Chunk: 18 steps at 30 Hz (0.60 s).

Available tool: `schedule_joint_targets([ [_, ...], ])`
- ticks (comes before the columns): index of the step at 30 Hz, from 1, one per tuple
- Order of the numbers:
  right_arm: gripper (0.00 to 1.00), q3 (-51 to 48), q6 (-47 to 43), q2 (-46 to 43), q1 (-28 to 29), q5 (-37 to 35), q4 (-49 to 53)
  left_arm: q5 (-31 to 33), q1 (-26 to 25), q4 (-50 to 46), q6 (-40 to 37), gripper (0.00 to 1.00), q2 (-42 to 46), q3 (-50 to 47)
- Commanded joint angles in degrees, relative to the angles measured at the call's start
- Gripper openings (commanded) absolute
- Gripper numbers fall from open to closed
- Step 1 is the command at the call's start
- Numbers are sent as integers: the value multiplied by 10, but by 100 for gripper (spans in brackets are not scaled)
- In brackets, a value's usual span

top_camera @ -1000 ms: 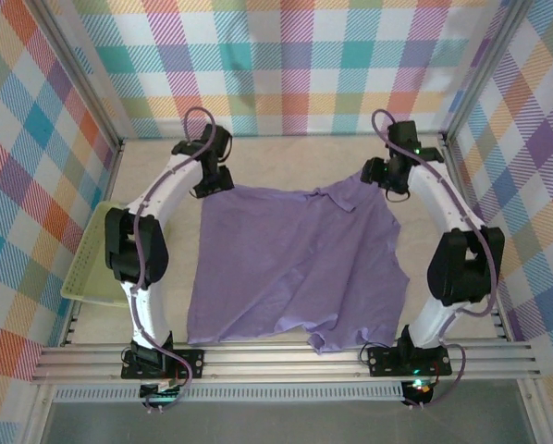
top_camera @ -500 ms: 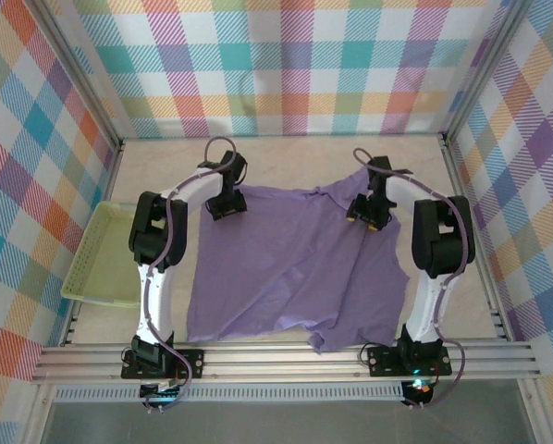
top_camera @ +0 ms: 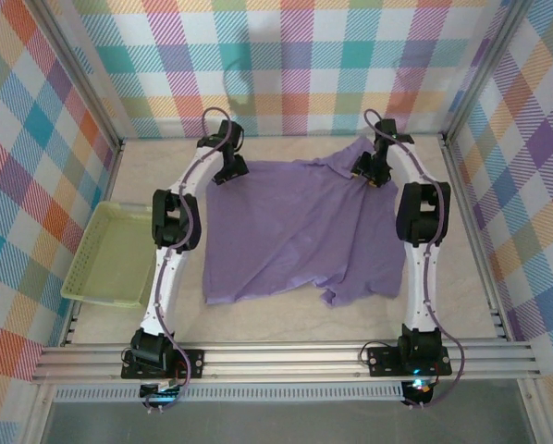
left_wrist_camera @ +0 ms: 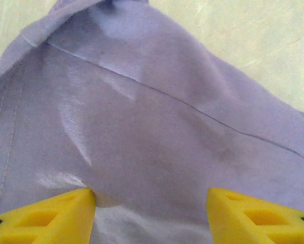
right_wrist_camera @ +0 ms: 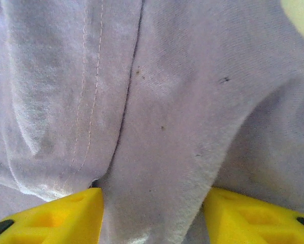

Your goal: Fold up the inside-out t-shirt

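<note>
Cloth of the inside-out t-shirt [top_camera: 295, 231] lies spread on the table [top_camera: 471, 268]; its far corners at 11 and 1 o'clock sit between the parted fingers [left_wrist_camera: 55, 213] of the left gripper [top_camera: 227, 172] and right gripper [top_camera: 368, 174].

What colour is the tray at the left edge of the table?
The tray is a pale yellow-green, clearest in the top external view.
</note>
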State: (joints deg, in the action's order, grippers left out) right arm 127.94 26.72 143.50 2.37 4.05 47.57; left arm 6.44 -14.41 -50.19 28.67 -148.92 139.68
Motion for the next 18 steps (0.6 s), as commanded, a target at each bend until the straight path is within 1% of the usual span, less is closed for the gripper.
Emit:
schedule_joint_targets([
  [1, 56, 51, -26, -12, -6, 15, 75, -7, 5, -66, -26, 62, 15, 61],
  [3, 58, -2, -38, -70, -5, 2, 60, 8, 1, -89, -25, 65, 51, 46],
  [4, 59, -46, -43, -111, -5, -7, 45, 20, -3, -99, -23, 67, 80, 25],
  [6, 61, -143, -45, -195, -6, -23, 10, 38, -13, -97, -20, 71, 149, -52],
  [9, 64, -292, -38, -319, -6, -31, -35, 68, -32, -47, -1, 77, 291, -254],
  [11, 64, -387, -28, -390, -5, -38, -56, 69, -38, -3, 20, 78, 382, -387],
  [14, 65, -505, -17, -464, -5, -32, -90, 76, -40, 32, 42, 77, 474, -528],
  [16, 65, -563, -12, -498, -6, -21, -103, 78, -40, 47, 53, 75, 517, -599],
  [18, 65, -611, -10, -524, -5, -10, -119, 61, -40, 71, 58, 74, 549, -663],
])
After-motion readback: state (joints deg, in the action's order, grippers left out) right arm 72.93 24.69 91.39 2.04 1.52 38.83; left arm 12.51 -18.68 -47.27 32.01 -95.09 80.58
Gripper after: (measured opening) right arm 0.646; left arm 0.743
